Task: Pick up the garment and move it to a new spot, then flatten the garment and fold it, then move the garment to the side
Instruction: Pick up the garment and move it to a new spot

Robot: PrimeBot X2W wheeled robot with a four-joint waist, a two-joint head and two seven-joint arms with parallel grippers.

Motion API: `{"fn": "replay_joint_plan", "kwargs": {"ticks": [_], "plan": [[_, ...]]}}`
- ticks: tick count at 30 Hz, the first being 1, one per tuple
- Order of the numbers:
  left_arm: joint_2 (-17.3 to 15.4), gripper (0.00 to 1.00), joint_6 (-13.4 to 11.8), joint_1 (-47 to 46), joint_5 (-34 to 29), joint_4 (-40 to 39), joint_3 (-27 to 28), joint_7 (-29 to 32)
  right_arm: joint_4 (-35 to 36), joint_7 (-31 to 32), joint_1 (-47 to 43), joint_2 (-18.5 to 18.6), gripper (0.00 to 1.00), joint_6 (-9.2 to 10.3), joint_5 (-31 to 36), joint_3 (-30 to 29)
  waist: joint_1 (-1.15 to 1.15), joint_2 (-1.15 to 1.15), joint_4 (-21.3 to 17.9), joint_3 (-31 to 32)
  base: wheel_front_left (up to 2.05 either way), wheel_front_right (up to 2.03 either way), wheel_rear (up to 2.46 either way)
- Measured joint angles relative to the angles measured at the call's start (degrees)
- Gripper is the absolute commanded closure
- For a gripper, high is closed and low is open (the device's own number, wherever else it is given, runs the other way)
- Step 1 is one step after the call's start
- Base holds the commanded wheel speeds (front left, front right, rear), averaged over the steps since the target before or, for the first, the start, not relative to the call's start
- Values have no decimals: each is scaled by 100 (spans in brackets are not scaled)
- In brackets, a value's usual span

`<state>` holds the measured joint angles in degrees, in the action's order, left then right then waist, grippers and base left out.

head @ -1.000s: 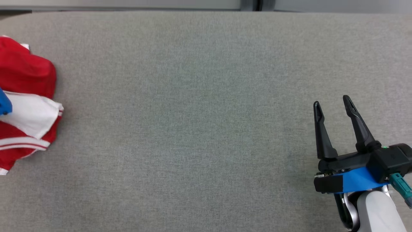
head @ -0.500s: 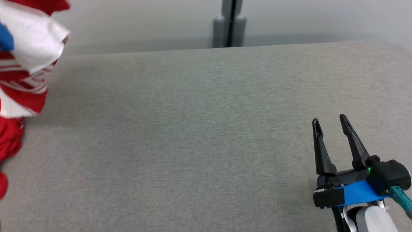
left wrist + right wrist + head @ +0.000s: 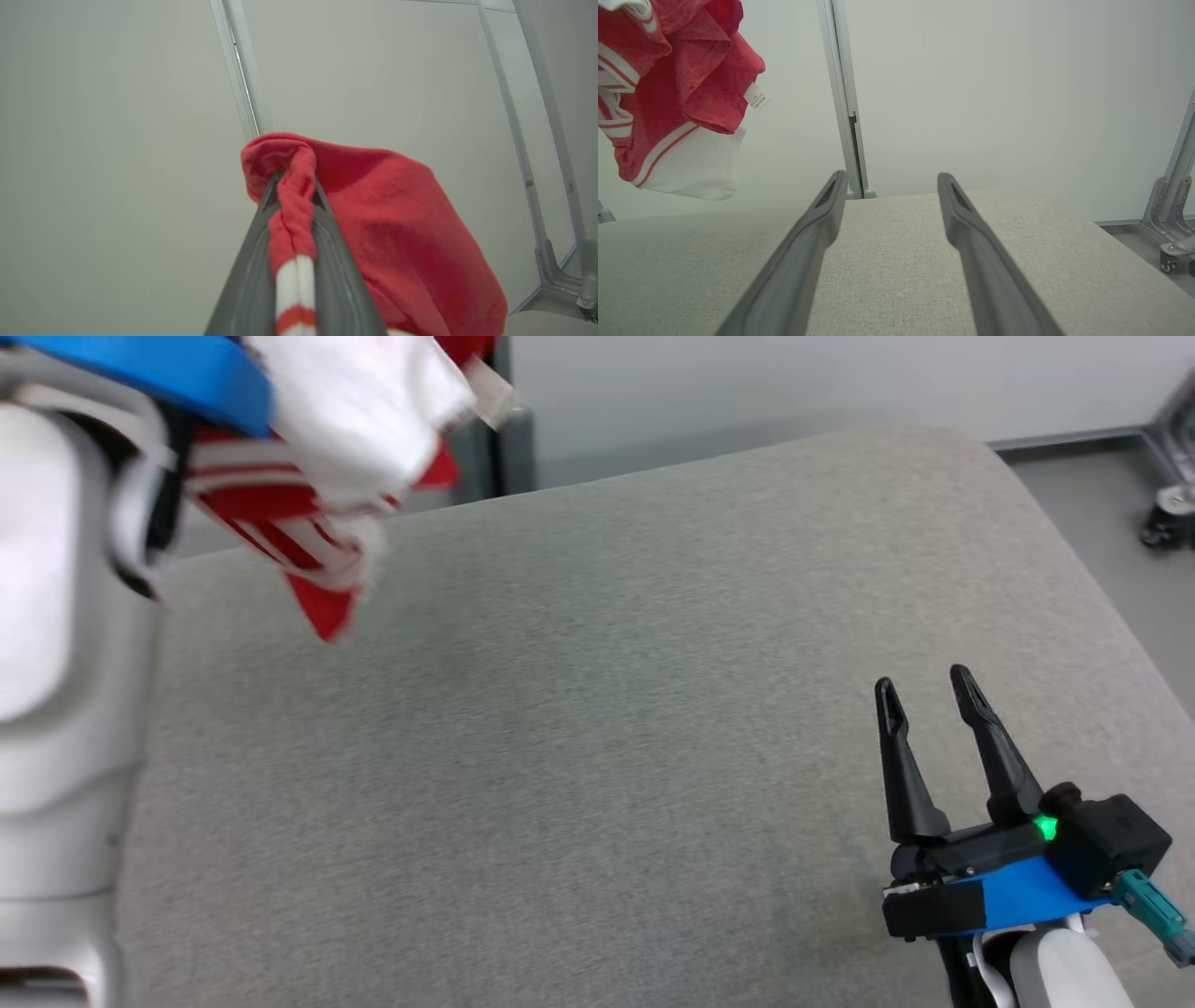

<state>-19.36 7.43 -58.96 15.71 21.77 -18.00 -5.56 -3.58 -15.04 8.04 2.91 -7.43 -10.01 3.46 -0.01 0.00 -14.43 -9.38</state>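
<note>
One pale, smooth-shelled forearm point(image 3: 47, 616) stands along the left edge of the head view, capped at the top by a glossy blue band point(image 3: 168, 364). Just to its right the garment point(image 3: 317, 476) hangs in the air, a soft red cloth with white panels and thin white stripes, bunched into loose folds and tapering to a red point at the bottom. It is off the table point(image 3: 597, 756), above its far left part.

From the left wrist, the left gripper point(image 3: 295, 179) is pinched onto a twisted roll of the garment point(image 3: 397, 224). The roll runs down between the two grey fingers and shows a white and red striped band low down. The rest of the cloth, matte and slightly fuzzy, bulges to the right in a rounded bag shape.

From the right wrist, the garment point(image 3: 677, 93) hangs at the upper left in ruffled layers, with a small white label point(image 3: 756, 99) sticking out at its right edge.

The table is covered in a grey woven fabric with a fine, even grain, and its far right corner is rounded. A slim grey metal post point(image 3: 843, 93) rises behind it against a plain pale wall point(image 3: 994, 84).

Lower right, the right gripper point(image 3: 924, 679) holds nothing, its two long, tapering dark fingers spread apart above the fabric. Farther right lies smooth grey floor point(image 3: 1074, 495).
</note>
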Motion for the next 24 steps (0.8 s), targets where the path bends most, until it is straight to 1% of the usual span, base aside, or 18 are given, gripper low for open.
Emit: {"fn": "replay_joint_plan", "kwargs": {"ticks": [3,8,14,16,17,18,23,24], "plan": [[165,100,0,287,40,-44,-235,49,0,0,3,1,0,0,-44,48,0,0,-148,-32,0,0,0],[426,100,0,1094,168,41,-537,-68,-8,0,18,0,0,0,-82,78,1,0,-195,-54,0,0,0],[708,100,-1,2276,423,449,-795,-274,-56,0,-43,0,0,0,-53,105,1,0,-187,25,0,0,0],[809,100,-1,2590,461,619,-907,-346,-65,0,-87,1,0,0,-4,88,1,0,-174,54,0,0,0],[809,100,-1,2590,461,619,-907,-346,-65,0,-87,1,0,0,-4,88,1,0,-174,54,0,0,0],[924,100,-1,2897,598,811,-991,-423,-82,0,-118,-2,0,0,45,83,1,0,-161,77,0,0,0],[1213,100,-1,3456,699,1296,-1435,-508,-114,0,-179,0,0,0,138,27,1,0,-75,98,0,0,0],[1213,100,-1,3456,699,1296,-1435,-508,-114,0,-179,0,0,0,138,27,1,0,-75,98,0,0,0]]}}
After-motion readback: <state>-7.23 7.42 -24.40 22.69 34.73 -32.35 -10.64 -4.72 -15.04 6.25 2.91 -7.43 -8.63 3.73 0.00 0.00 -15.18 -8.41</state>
